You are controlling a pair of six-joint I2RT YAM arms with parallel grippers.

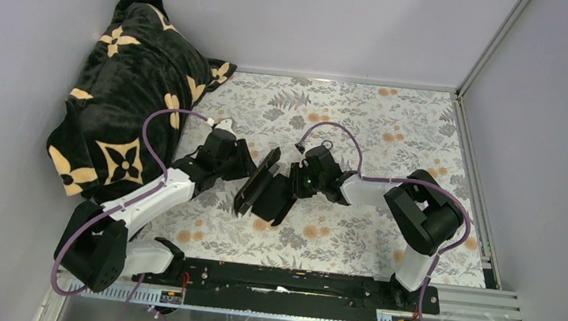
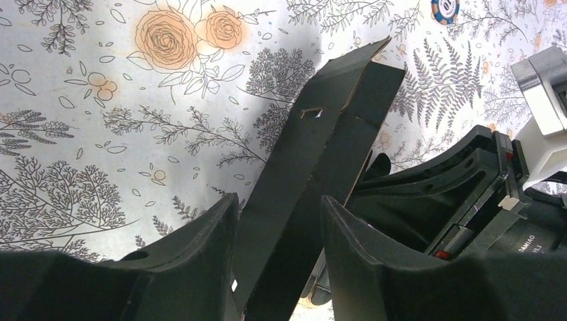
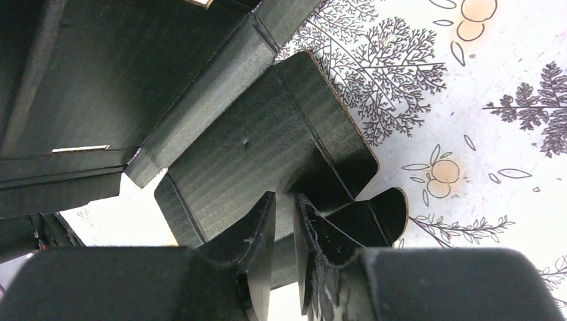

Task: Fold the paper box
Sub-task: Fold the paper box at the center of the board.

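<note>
The left hand (image 2: 279, 200) was half spread and placed astride a raised side panel of the paper box (image 1: 266, 186), one finger on each side of the card. The right hand (image 3: 284, 197) was pressed almost together, pinching the edge of an inner flap where it met the floor of the box. The box was only partly formed. It sat tilted between the two hands near the middle of the table (image 1: 395, 132), with its panels standing at loose angles. The blanket (image 1: 123, 104) lay heaped in the far left corner, well apart from the work.

The step in hand looked like bringing the raised panel up and over along its crease. To do it well, the right hand probably needed to serve as an anchor and hold the floor steady, so that the bend fell on the scored line rather than in the flat of the card. The left hand would likely do best to turn about that crease instead of pulling sideways, since thin card buckles easily. The slot (image 2: 311, 112) in the raised panel and the rounded tab (image 3: 384, 207) beside the right hand suggested a locking fit. If so, the panel should have been squared before any tab was pushed home. A firm squeeze risked denting the wall.
</note>
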